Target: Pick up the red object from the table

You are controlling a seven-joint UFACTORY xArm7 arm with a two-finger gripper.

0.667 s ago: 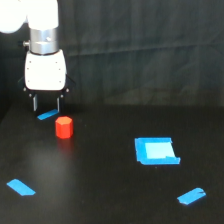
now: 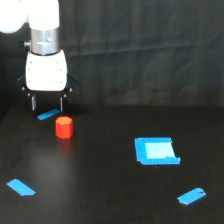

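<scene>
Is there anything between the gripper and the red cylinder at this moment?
In the exterior view, the gripper hangs open above and just left of the red cylinder. Only a short blue tape strip on the black table lies between them.

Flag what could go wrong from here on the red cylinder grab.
1. The gripper hangs open, up and toward the exterior view's left of the red object, not centred over it; descending now may put a finger on its top or tip it.
2. A blue tape strip lies right under the fingers; they could snag it.
3. The object is short, so a deep grasp risks the fingertips hitting the table.
</scene>
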